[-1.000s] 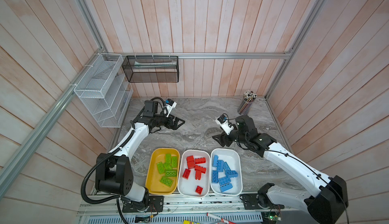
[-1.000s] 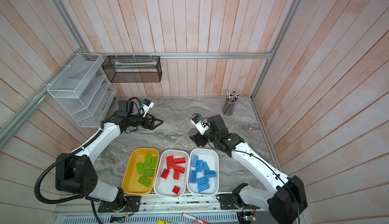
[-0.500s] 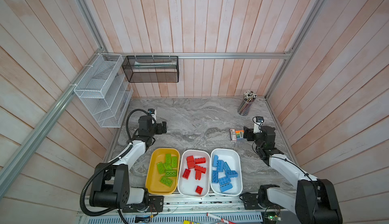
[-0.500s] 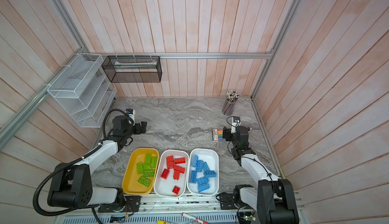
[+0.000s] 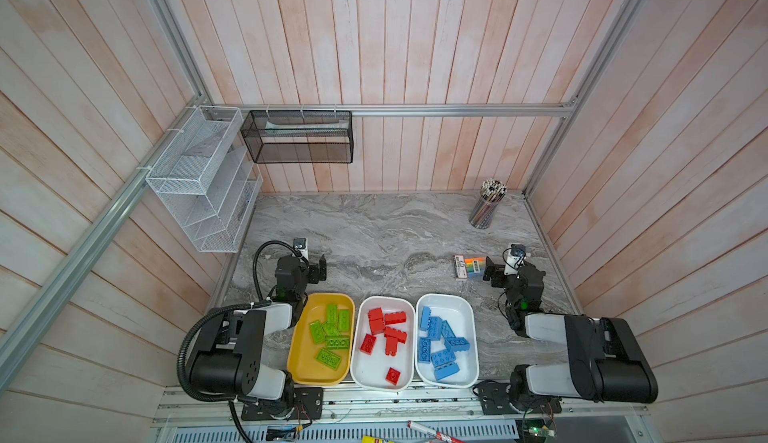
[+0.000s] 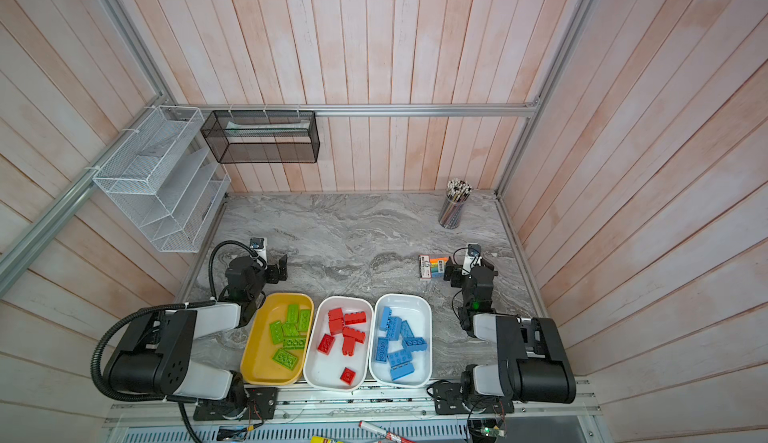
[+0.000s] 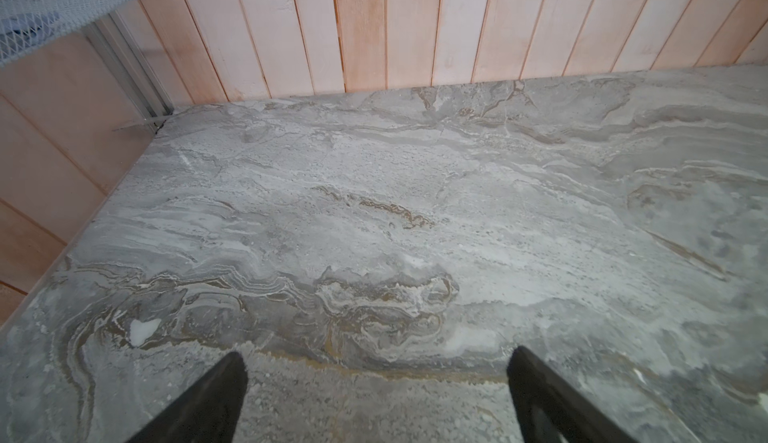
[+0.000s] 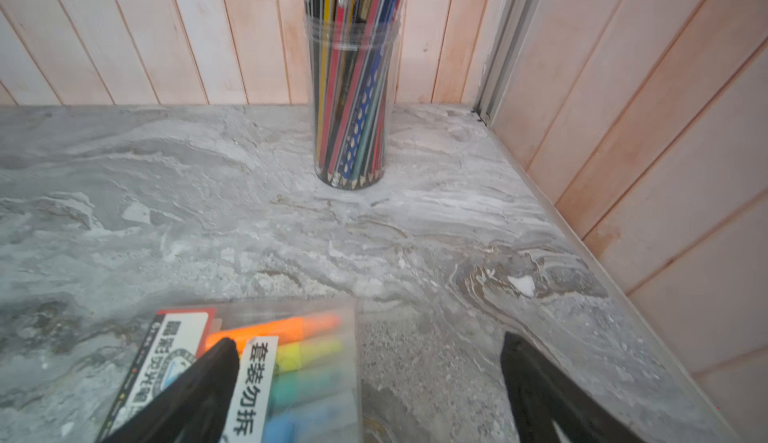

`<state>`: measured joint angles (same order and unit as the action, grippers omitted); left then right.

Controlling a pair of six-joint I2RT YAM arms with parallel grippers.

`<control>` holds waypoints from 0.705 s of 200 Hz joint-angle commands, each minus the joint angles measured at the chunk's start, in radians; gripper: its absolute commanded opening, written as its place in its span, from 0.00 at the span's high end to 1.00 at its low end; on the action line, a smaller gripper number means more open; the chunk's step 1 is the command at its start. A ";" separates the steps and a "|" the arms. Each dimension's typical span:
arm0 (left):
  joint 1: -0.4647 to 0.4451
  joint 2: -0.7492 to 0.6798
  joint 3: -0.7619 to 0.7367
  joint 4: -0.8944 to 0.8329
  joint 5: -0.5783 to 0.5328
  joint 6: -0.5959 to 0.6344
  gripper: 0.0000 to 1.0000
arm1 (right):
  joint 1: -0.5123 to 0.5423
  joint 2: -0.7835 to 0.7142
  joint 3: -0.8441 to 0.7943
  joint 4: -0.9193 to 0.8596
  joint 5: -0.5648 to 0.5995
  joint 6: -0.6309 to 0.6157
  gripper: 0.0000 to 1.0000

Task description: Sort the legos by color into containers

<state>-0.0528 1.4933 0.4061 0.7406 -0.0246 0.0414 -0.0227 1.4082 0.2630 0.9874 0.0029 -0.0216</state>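
Grey marble tabletop (image 5: pixel 374 229) fills the middle of both top views. Along its lower edge three trays lie side by side in a close row. The yellow tray (image 5: pixel 302 362), at the left of the row, holds the green bricks (image 5: pixel 331 330), loosely heaped toward its upper half. The middle tray (image 5: pixel 374 374), which is white, holds the red bricks (image 5: pixel 386 330), with one small red brick apart near its lower end. The right tray (image 5: pixel 466 320), also white, holds the blue bricks (image 5: pixel 436 343), piled across one another.

Just above the yellow tray's upper left corner sits the left gripper (image 5: pixel 318 268). Its jaws stand wide apart and grip nothing; the left wrist view shows only bare marble between them.

At the right of the frame, above the right tray, sits the right gripper (image 5: pixel 490 272), just beside a rainbow pack (image 5: pixel 469 266) lying flat on the marble. Its jaws are spread wide too and hold nothing. In the right wrist view one fingertip overlaps the pack; it does not touch it.

A pencil cup (image 5: pixel 486 208) stands at the table's upper right corner.
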 commanded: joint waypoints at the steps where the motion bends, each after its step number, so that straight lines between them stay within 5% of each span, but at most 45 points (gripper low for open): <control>1: 0.051 0.017 -0.035 0.199 0.042 -0.024 0.00 | -0.004 0.093 -0.007 0.192 -0.071 0.002 0.02; 29: 0.085 0.074 -0.122 0.421 0.086 -0.050 0.00 | -0.017 0.124 -0.042 0.284 -0.050 0.026 0.02; 42: 0.085 0.047 -0.102 0.323 0.091 -0.050 0.00 | -0.017 0.115 -0.031 0.248 -0.056 0.022 0.02; 141: 0.090 0.054 -0.104 0.343 0.095 -0.054 0.00 | -0.028 0.117 -0.003 0.192 -0.017 0.052 0.02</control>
<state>0.0319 1.5475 0.2974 1.0409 0.0555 -0.0044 -0.0360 1.5295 0.2348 1.1862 -0.0196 0.0078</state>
